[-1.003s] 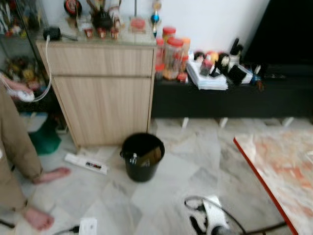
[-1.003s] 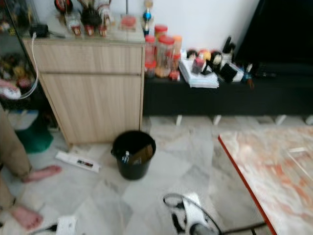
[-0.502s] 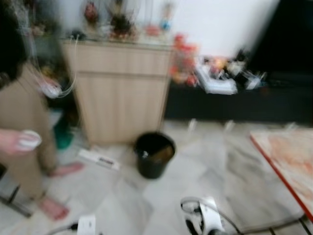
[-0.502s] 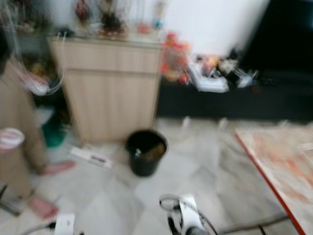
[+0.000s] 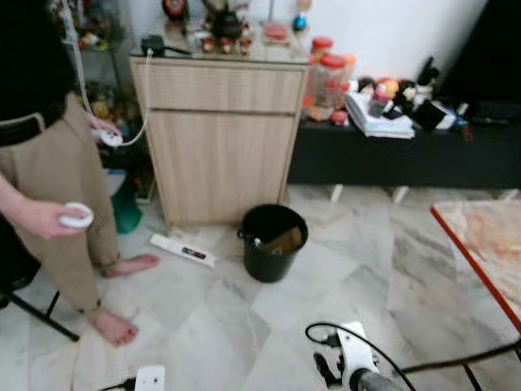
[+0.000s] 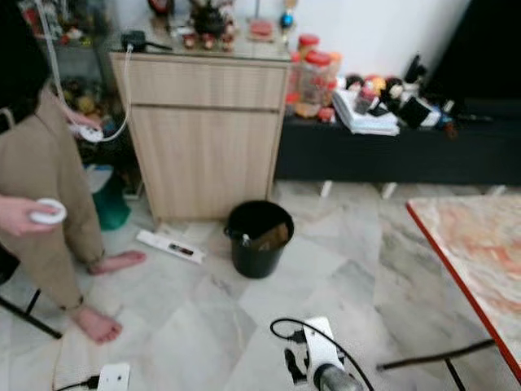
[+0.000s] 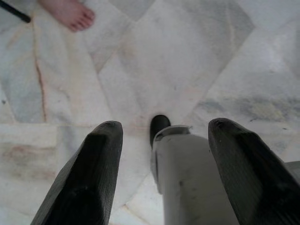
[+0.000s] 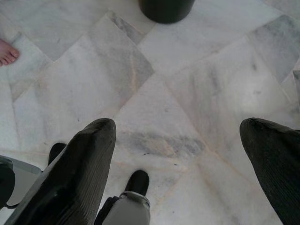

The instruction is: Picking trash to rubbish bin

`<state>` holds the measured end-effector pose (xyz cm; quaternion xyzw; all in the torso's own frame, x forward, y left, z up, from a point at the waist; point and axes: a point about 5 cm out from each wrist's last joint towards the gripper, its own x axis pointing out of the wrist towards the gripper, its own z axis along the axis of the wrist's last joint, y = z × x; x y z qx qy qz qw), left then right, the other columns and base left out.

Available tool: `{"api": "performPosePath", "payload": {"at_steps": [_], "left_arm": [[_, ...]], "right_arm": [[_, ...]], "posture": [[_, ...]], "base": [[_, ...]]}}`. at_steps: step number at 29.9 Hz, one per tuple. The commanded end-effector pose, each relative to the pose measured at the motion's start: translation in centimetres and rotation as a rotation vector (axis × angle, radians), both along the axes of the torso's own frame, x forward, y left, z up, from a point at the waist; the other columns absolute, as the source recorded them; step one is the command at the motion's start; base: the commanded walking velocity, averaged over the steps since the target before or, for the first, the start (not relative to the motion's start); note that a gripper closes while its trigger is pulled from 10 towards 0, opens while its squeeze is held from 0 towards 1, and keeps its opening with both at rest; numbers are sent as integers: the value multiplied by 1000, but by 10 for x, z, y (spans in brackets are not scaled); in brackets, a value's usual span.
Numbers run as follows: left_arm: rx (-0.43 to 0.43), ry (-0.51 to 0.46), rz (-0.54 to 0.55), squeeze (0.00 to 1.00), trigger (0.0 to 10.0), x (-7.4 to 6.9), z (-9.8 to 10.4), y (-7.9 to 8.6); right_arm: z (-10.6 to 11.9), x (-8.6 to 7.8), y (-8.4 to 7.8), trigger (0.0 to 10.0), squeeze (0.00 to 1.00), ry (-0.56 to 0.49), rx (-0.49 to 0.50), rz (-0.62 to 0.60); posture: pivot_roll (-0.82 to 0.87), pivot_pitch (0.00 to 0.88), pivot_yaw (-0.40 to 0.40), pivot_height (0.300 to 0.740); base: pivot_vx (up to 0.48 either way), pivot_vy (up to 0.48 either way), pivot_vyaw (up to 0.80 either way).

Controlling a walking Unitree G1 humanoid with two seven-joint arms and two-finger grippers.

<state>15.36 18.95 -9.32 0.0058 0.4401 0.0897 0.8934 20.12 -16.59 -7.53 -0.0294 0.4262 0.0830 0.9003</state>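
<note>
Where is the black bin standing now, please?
The black bin stands on the marble floor in the middle of the head views, before the wooden cabinet, with a white box to its left.

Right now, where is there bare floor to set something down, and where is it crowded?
Bare marble lies between the black bin and the red-edged table, and before the bin toward the person's feet. Crowded: the cabinet top, the low black shelf, and the floor by the white box.

Person (image 5: 49, 187): cut off by the frame above the waist and at the left edge. Rubbish bin (image 5: 273, 242): contents were seen as a brown scrap, too small to identify. Red-edged table (image 5: 486, 244): cropped at the right edge. Cabinet-top ornaments (image 5: 224, 24): too small to be told apart.
</note>
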Motion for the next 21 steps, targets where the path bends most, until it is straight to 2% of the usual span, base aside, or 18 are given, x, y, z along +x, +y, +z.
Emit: {"api": "performPosePath", "payload": {"at_steps": [1,15,21], "left_arm": [[-1,-1,-3,0,10000,-1,0,0],[12,-17,1,0,10000,-1,1,2],[13,-13,-2,0,10000,-2,0,2]], "right_arm": [[2,2,-2,10000,0,-11,-5,-7],[1,2,1,10000,0,-9,8,-14],[0,1,3,10000,0,-2,13,-13]], "posture": [[40,0,-119,740],[48,0,-112,740],[47,0,-110,740]], "base": [[0,0,0],[0,0,0],[0,0,-800]]}}
